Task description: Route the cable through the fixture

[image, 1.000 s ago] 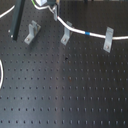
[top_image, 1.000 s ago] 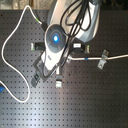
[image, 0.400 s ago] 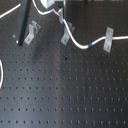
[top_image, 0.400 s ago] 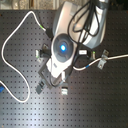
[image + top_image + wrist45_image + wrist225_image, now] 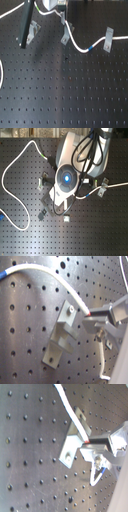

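The hand (image 5: pixel 91 317), clamped on the cable (image 5: pixel 50 272), hovers right at the middle fixture (image 5: pixel 62 331), so threading is underway; next, seat it in that slot.

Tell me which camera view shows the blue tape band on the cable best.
The first exterior view: the blue tape band sits unobstructed on the cable, between two fixtures. In the second exterior view it is a small mark beside the arm. The first wrist view catches it at the frame edge; the second wrist view misses it.
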{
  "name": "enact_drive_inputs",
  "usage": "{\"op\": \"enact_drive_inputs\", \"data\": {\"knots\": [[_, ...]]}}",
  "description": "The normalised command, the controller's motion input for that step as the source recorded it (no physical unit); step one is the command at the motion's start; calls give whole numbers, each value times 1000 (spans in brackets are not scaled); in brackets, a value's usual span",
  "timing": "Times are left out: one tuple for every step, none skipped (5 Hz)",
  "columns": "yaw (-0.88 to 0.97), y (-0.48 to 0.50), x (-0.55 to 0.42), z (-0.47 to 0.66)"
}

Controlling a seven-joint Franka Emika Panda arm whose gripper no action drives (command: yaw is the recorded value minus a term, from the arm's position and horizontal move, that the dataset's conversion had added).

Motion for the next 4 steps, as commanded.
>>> {"op": "enact_drive_inputs", "data": {"knots": [[0,-491,-506,-4],[0,-161,-167,-36],[-434,-30,5,-5],[-591,48,43,0]]}}
